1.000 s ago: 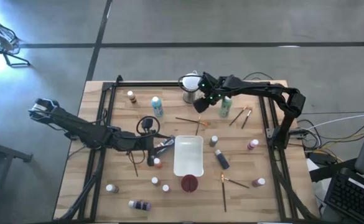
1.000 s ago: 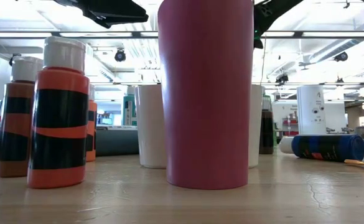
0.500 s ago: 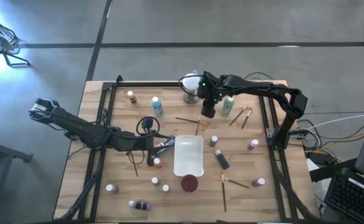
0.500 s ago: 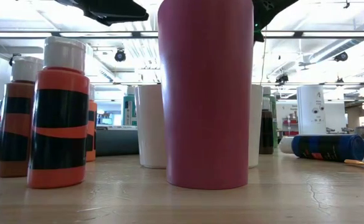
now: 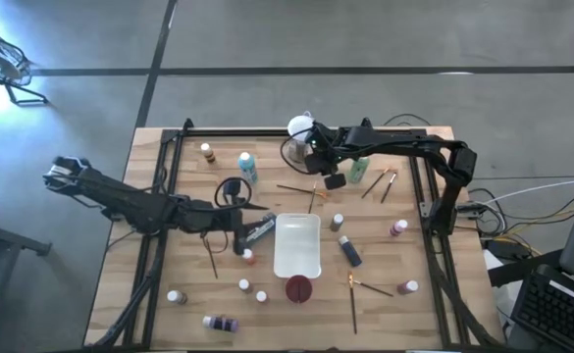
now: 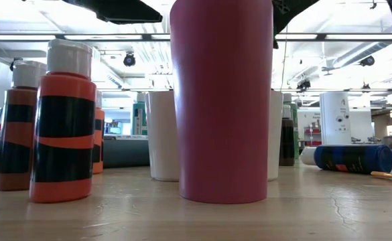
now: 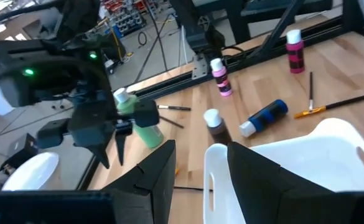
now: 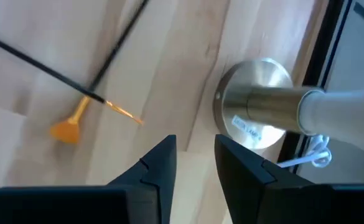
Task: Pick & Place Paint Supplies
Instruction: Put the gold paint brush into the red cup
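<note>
Below right gripper, 2 crossed brushes, fingers slightly parted, empty

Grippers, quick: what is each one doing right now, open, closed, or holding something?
Left gripper: open, holding nothing, at the white tray's edge.
Right gripper: open, holding nothing, above crossed brushes beside the globe's metal base.

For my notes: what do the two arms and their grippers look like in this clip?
Both arms are black, built of slim jointed segments. The left gripper and the right gripper each end in two dark, angular, wedge-shaped fingers. A small green light glows on the right arm's wrist, seen from the left wrist camera. Black cables loop out near both wrists, but no markings are clear on the arms themselves.
</note>
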`<state>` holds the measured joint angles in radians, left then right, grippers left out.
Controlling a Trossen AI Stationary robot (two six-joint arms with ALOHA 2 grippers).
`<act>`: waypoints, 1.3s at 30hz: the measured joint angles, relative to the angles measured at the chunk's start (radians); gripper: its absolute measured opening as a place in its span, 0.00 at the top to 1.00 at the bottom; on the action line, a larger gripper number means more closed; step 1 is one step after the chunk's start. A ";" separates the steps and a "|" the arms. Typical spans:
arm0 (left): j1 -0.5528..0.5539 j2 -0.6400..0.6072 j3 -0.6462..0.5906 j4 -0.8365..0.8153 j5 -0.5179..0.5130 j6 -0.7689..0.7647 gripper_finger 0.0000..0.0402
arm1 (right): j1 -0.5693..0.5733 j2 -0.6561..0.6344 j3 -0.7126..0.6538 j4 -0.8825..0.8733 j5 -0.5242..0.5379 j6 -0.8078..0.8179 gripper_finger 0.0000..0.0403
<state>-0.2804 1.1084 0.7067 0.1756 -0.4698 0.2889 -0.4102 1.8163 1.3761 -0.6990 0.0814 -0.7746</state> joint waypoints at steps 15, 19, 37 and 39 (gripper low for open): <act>0.026 -0.002 -0.002 -0.036 0.000 0.004 0.62 | 0.016 0.030 0.068 -0.064 0.004 0.897 0.82; 0.040 -0.002 -0.002 -0.036 0.000 0.001 0.62 | 0.014 0.052 0.098 -0.084 -0.149 1.055 0.84; 0.043 -0.002 -0.005 -0.043 0.000 -0.009 0.62 | -0.007 0.244 0.149 -0.163 -0.168 1.171 0.61; 0.043 -0.002 -0.005 -0.043 0.000 -0.009 0.62 | -0.009 0.262 0.152 -0.165 -0.167 1.177 0.59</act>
<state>-0.2375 1.1065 0.7013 0.1326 -0.4694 0.2802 -0.4195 2.0784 1.5285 -0.8643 -0.0860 0.4026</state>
